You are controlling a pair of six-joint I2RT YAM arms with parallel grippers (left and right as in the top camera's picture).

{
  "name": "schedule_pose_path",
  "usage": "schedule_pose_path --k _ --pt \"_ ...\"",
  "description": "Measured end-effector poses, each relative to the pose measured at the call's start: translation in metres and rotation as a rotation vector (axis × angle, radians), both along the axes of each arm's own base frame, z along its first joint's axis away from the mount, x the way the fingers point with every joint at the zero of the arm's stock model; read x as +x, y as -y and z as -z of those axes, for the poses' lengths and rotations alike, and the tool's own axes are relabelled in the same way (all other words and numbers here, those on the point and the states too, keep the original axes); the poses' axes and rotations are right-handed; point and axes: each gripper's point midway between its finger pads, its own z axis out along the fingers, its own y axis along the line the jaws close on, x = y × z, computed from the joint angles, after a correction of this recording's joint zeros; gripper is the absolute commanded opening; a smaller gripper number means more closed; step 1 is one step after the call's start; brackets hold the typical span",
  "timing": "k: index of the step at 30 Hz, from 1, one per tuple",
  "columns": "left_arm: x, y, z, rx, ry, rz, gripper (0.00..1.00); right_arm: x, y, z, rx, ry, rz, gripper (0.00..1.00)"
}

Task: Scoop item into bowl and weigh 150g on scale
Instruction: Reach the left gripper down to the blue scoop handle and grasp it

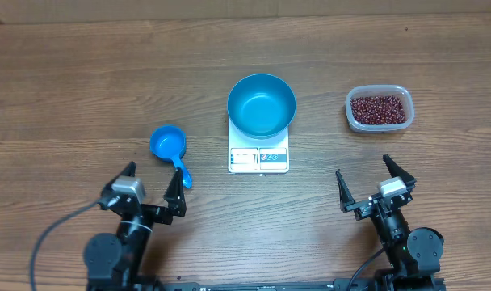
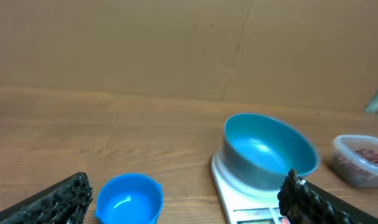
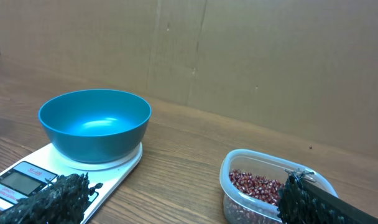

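- The left tool (image 1: 154, 174) stood wide open and held nothing; the right tool (image 1: 363, 168) was likewise spread wide and empty.
- The beans (image 1: 379, 109) lay in a clear tub (image 1: 350, 113) on the right of the table (image 1: 68, 81), ahead of the right tool and well apart from it.
- The bowl (image 1: 262, 105) sat on the scale (image 1: 259, 158), mid-table between the arms, and looked empty.
- The blue scoop (image 1: 168, 144) lay just ahead of the left tool, the nearer arm by far. Its handle ran back from the cup toward the robot, slanting slightly right, and ended just beside that tool's inner finger (so a pick-up would likely mean closing across the handle, not the cup).
- In the left wrist view the handle was cut off by the lower edge, with only the cup showing, and the tub was clipped at the right edge.
- The scale's display was too small to read in any view.
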Motion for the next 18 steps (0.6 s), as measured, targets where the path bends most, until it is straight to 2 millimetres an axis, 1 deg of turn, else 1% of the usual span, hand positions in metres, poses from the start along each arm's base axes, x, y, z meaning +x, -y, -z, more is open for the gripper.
schedule_pose_path --k 4,8,10,13,16,18 --pt "0.006 0.006 -0.043 -0.007 -0.035 0.037 1.00 0.000 0.000 0.000 0.000 0.000 0.000 1.00" --pt "0.017 0.009 -0.069 -0.010 -0.134 0.054 1.00 0.000 0.000 0.000 0.000 0.000 0.000 1.00" --pt "0.023 0.009 -0.079 -0.012 -0.207 0.051 1.00 0.000 0.000 0.000 0.000 0.001 0.000 1.00" --pt "0.027 0.005 -0.085 -0.008 -0.324 0.030 1.00 0.000 0.000 0.000 0.000 0.000 0.000 1.00" --pt "0.028 -0.004 -0.091 0.007 -0.440 -0.025 1.00 0.000 0.000 0.000 0.000 0.001 0.000 1.00" --pt "0.029 -0.009 -0.093 0.017 -0.489 -0.054 1.00 0.000 0.000 0.000 0.000 0.000 0.000 1.00"
